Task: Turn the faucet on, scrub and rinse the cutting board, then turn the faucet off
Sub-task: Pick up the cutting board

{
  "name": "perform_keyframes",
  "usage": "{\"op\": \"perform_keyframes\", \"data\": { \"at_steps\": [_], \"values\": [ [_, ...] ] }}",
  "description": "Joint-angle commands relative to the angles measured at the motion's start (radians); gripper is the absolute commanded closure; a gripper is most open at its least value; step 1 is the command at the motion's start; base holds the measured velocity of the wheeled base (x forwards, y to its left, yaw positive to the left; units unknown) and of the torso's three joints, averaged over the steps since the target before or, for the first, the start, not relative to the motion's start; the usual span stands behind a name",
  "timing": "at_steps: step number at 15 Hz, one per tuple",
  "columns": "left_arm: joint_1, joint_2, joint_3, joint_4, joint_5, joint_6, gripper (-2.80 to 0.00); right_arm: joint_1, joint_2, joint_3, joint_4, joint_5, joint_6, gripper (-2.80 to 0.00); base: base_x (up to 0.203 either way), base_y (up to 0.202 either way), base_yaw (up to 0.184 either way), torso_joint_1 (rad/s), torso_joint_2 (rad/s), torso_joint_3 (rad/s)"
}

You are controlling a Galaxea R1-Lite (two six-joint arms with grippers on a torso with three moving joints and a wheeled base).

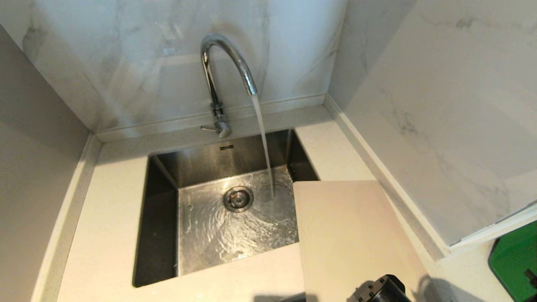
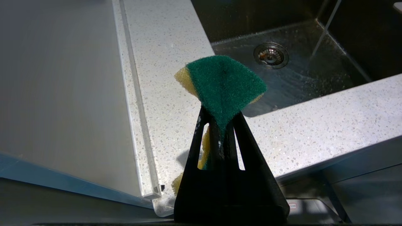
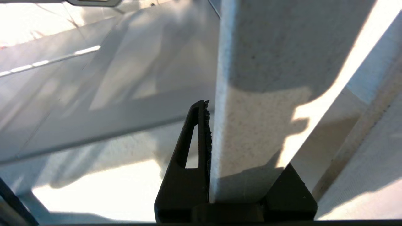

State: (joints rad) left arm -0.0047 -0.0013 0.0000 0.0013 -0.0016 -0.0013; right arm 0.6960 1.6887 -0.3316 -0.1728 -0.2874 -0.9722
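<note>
Pale speckled tabletop (image 1: 105, 235) around steel sink (image 1: 161, 218); faucet (image 1: 218, 71) running into basin; cutting board (image 1: 352, 235) at sink's right edge, overhanging the basin, clamped in right pincer (image 3: 210, 138); left pincer (image 2: 221, 131) closed on green-yellow sponge (image 2: 223, 84) beside sink

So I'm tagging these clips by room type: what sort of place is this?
Most likely a kitchen corner: a chrome faucet runs water into a steel sink set in a speckled countertop, with marble-look walls behind and a cutting board beside the basin.
</note>
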Motion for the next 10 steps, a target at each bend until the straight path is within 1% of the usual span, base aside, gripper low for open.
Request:
{"op": "perform_keyframes", "data": {
  "at_steps": [1,3,5,10],
  "values": [
    [0.0,0.0,0.0,0.0,0.0,0.0,0.0,0.0,-0.059,-0.047,0.051,-0.011,-0.012,0.0,0.0,0.0,0.0,0.0,0.0,0.0],
    [0.0,0.0,0.0,0.0,0.0,0.0,0.0,-0.001,-0.09,-0.07,0.103,-0.012,-0.016,0.0,0.0,0.0,0.0,0.0,0.0,0.0],
    [0.0,0.0,0.0,0.0,0.0,0.0,0.0,-0.001,-0.128,-0.098,0.151,-0.029,-0.04,0.0,0.0,0.0,0.0,0.0,0.0,0.0],
    [0.0,0.0,0.0,0.0,0.0,0.0,0.0,-0.001,-0.217,-0.13,0.189,-0.054,-0.118,0.0,0.0,0.0,0.0,0.0,0.0,0.0]
  ]
}}
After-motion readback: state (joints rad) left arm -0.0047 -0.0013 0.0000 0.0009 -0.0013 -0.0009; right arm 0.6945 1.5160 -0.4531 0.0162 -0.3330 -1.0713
